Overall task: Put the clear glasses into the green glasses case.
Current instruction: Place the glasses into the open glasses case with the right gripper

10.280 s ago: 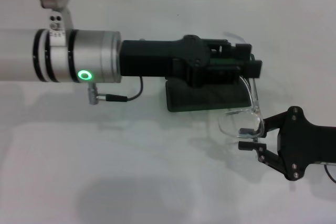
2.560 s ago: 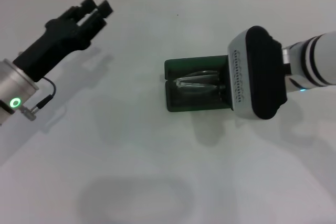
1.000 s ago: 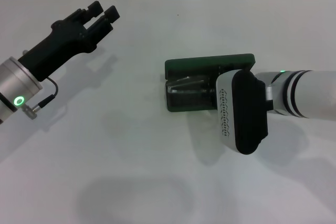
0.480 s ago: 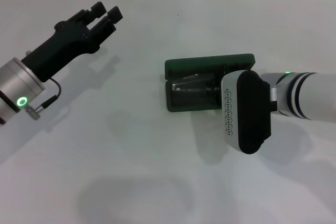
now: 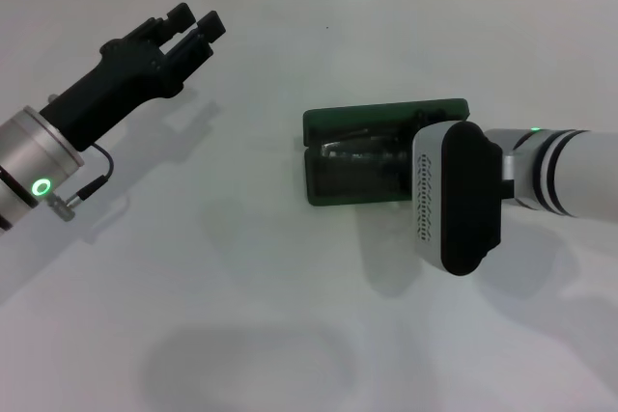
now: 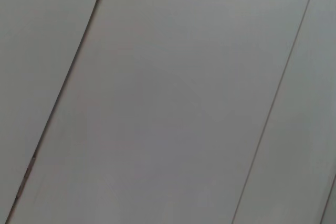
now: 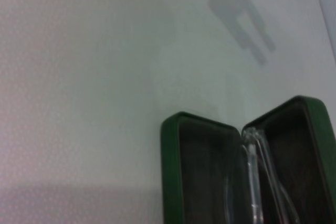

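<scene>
Now the right gripper [image 5: 425, 166] has moved down over the open green case [image 5: 340, 124]; its jaws are hidden. The clear glasses [image 7: 257, 182] lie inside, seemingly placed. The left gripper [image 5: 191, 26], jaws half open, hovers well apart.

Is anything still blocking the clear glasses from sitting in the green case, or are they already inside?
Nothing visible blocks them. The clear glasses already lie inside the open green glasses case, along its hinge line. The right gripper's housing hangs over the case's right end; the left gripper is far off to the left.
</scene>
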Motion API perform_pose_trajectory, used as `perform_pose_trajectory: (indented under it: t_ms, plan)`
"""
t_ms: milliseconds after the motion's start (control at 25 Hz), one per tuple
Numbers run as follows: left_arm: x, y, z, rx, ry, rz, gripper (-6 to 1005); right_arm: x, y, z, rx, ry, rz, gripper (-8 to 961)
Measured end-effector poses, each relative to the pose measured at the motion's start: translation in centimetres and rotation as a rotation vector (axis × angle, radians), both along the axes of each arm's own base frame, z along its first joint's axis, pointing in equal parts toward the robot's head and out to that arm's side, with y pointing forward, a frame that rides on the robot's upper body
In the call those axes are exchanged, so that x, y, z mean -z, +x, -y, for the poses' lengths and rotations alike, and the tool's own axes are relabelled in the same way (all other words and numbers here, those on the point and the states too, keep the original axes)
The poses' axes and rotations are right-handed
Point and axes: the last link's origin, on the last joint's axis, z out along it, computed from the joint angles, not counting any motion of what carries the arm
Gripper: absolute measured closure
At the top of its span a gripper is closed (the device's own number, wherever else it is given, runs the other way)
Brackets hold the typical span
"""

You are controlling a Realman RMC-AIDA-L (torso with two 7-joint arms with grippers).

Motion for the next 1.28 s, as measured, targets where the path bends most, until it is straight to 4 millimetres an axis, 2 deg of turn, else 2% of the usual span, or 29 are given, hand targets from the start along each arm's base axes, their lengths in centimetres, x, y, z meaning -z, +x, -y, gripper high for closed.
perform_pose_trajectory:
  t_ms: [240,360,560,1280]
  plan:
    - [0.0,0.0,0.0,0.000,0.000,0.000,467,0.0,-0.4,0.2,-0.004,-0.005,-0.014,795]
    - [0.0,0.0,0.0,-0.001,0.000,-0.001,467,0.0,-0.6,0.6,0.003,-0.015,-0.021,584]
    - [-0.1,-0.2,-0.1,-0.007,0.001,-0.007,467,0.1,-0.6,1.1,0.031,-0.049,-0.025,502]
    - [-0.3,-0.2,-0.5,-0.015,0.010,-0.018,467,0.1,-2.0,2.4,0.103,-0.153,-0.077,501]
